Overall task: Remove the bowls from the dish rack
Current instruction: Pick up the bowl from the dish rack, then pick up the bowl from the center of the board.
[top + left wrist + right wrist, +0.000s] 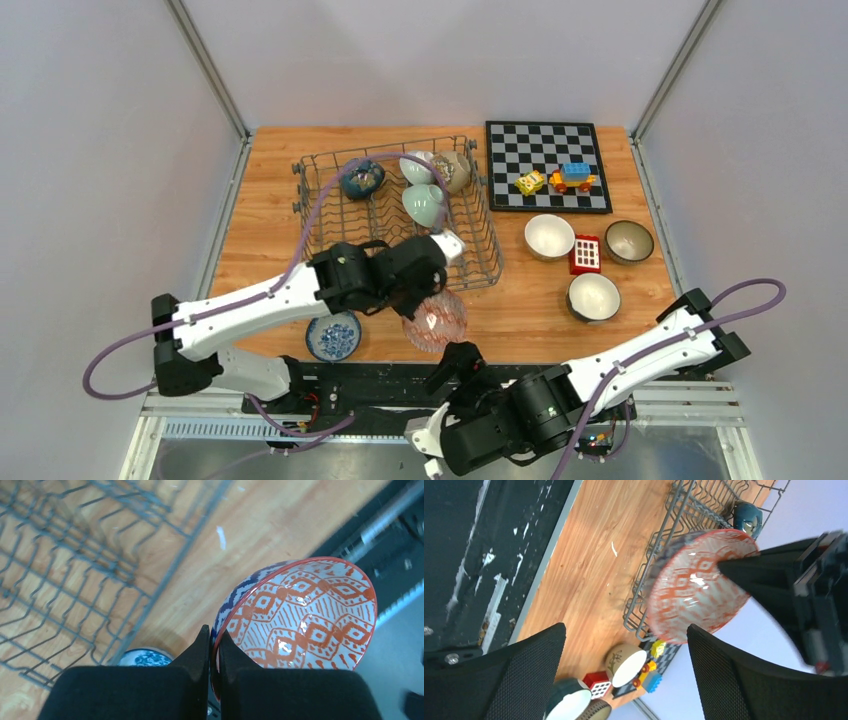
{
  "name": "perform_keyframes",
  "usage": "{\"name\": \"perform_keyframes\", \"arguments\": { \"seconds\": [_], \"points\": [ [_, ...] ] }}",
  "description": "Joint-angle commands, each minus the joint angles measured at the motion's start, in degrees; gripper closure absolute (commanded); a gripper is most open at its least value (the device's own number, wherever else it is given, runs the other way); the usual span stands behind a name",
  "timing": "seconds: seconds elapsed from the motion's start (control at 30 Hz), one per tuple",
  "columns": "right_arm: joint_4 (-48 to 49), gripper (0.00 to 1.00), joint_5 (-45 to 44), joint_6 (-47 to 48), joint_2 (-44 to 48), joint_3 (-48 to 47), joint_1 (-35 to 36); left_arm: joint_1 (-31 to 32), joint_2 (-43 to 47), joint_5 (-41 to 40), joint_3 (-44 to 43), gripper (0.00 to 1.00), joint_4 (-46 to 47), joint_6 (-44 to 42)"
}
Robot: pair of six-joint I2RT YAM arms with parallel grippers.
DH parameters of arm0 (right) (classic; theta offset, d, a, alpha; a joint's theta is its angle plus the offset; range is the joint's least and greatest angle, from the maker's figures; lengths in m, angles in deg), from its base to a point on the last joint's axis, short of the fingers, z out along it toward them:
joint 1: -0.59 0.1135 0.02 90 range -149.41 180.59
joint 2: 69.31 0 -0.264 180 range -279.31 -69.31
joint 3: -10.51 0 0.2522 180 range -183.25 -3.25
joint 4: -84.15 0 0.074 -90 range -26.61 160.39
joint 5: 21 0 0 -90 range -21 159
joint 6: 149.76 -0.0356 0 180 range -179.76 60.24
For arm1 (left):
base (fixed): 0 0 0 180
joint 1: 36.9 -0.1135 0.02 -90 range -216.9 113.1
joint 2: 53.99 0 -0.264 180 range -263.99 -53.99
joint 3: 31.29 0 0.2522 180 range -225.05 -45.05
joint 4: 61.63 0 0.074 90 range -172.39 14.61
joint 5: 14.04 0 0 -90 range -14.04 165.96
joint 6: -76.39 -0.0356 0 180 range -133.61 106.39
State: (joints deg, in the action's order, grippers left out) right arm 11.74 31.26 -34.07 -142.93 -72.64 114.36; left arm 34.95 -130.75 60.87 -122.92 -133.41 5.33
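My left gripper is shut on the rim of a red-and-white patterned bowl, holding it above the table in front of the dish rack. In the left wrist view the jaws pinch the bowl's rim. A dark teal bowl, a pale green bowl, a white bowl and a beige bowl stand in the rack. My right gripper is open and empty near the front edge, just below the held bowl.
A blue-and-white bowl sits on the table front left. A cream bowl, a brown bowl and a dark bowl sit right of the rack, around a red block. A chessboard with toy blocks lies at the back right.
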Motion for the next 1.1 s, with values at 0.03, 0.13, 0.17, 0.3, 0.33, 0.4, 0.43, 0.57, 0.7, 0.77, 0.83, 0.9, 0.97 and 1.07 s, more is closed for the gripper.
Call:
{"name": "perform_keyframes", "arguments": {
  "seconds": [0.03,0.13,0.17,0.3,0.33,0.4,0.43,0.57,0.7,0.77,0.83,0.9,0.97,1.07],
  "points": [
    [5.55,0.06,-0.67,-8.05,3.15,-0.07,-2.35,-16.29,9.8,-0.23,3.61,1.0,7.09,2.46],
    [10.06,0.06,1.04,-13.18,7.32,2.65,-7.1,-25.38,15.05,0.33,5.88,1.0,8.95,3.74],
    [11.71,0.06,1.84,-16.0,9.0,3.79,-9.64,-27.74,16.98,0.25,6.58,1.0,9.15,4.39],
    [22.57,0.06,4.29,-24.19,17.63,8.72,-19.29,-31.06,25.09,-2.27,9.97,1.0,8.23,8.91],
    [25.13,0.06,5.53,-26.28,19.76,10.11,-22.16,-31.07,26.72,-2.72,10.92,1.0,7.11,9.84],
    [30.9,0.07,7.5,-30.96,23.48,13.51,-27.33,-31.03,29.77,-5.11,13.08,1.0,4.18,14.06],
    [33.67,0.07,8.56,-32.83,24.96,15.21,-29.72,-31.07,31.54,-5.92,14.37,1.0,2.86,16.1],
    [40.93,0.09,12.83,-38.78,27.35,19.4,-36.01,-31.07,39.34,-7.89,21.4,1.0,-1.33,23.83],
    [43.24,0.09,15.05,-40.65,25.92,21.18,-36.79,-31.07,45.37,-7.02,27.17,1.0,-4.38,29.08],
    [43.34,0.09,15.53,-41.17,25.62,22.14,-36.87,-31.07,47.37,-6.17,28.9,1.0,-5.87,30.27],
    [43.72,0.09,16.03,-41.61,25.75,23.29,-36.88,-31.07,48.38,-5.85,29.73,1.0,-7.61,31.6],
    [44.26,0.1,16.5,-42.16,26.12,24.47,-37.02,-31.08,49.25,-5.55,30.54,1.0,-9.3,32.74],
    [45.41,0.1,17.64,-42.72,26.45,25.84,-37.25,-31.07,50.13,-5.12,31.42,1.0,-10.4,33.93],
    [48.63,0.11,22.81,-43.67,24.77,27.26,-37.78,-31.07,51.46,-4.42,32.96,1.0,-11.13,35.53]
  ]
}}
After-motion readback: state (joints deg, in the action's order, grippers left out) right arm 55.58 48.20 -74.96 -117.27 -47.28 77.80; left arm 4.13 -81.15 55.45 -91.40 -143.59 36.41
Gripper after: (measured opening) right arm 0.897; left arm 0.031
